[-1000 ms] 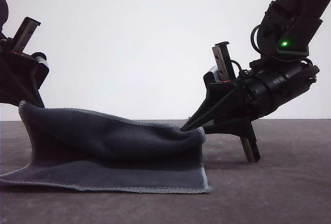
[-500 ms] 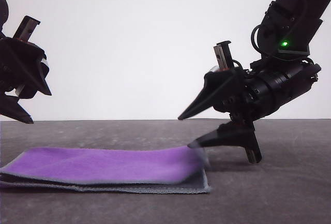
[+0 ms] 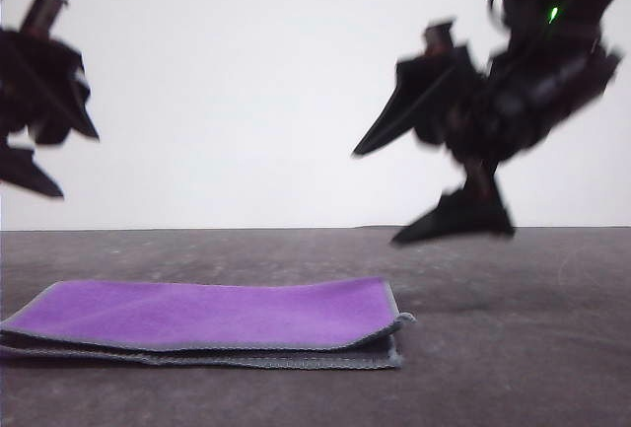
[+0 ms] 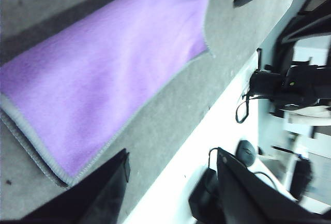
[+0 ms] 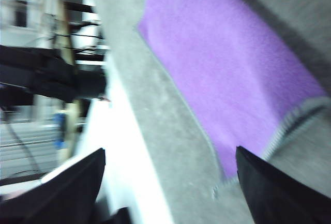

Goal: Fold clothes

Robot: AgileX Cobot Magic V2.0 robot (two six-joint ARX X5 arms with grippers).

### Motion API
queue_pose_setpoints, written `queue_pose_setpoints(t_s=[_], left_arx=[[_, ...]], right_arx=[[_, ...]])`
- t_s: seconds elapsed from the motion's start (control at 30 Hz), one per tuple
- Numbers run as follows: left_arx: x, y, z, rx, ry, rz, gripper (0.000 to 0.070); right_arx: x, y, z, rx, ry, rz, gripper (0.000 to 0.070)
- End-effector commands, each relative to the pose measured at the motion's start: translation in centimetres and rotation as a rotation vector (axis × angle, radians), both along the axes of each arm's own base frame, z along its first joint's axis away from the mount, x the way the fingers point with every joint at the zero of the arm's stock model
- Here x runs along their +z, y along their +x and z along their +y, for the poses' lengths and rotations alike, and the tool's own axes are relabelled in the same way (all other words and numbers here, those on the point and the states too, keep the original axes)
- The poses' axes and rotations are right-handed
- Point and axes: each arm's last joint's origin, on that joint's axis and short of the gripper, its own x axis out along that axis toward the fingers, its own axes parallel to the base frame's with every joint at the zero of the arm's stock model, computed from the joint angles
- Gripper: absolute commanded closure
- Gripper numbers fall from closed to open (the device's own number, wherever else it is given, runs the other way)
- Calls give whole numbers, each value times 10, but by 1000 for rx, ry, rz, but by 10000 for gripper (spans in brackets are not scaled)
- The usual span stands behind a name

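Note:
The clothes [image 3: 207, 317] lie folded flat on the dark table [image 3: 513, 348], purple face up, grey stitched edge along the front. In the wrist views the purple clothes [image 4: 103, 74] [image 5: 227, 74] spread across the grey surface. My left gripper [image 3: 74, 161] hangs open above the cloth's left end, holding nothing. Its dark left finger is beside the cloth's corner in the left wrist view. My right gripper [image 3: 380, 195] is open and blurred, raised above the cloth's right end, clear of it. Its fingers [image 5: 279, 193] are spread wide.
A white wall stands behind the table. Bare dark table surface stretches to the right of the cloth. Equipment and cables [image 4: 279, 84] lie beyond the table edge in the left wrist view.
Both grippers let go of the cloth's lifted edge, which dropped over and left the purple face up. Both arms have since risen, the right one fast.

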Motion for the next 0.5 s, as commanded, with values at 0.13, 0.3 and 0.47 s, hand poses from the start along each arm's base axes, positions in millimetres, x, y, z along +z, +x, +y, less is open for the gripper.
queue_pose_setpoints(t_s=[0.13, 0.3, 0.47], left_arx=[[28, -1, 3, 56, 107, -153, 377], [53, -12, 9, 128, 247, -256, 377], [74, -28, 21, 218, 385, -317, 377]], right_arx=[[46, -9, -9, -56, -105, -194, 195], [84, -27, -22, -135, -192, -335, 195], [111, -48, -34, -229, -356, -452, 195]])
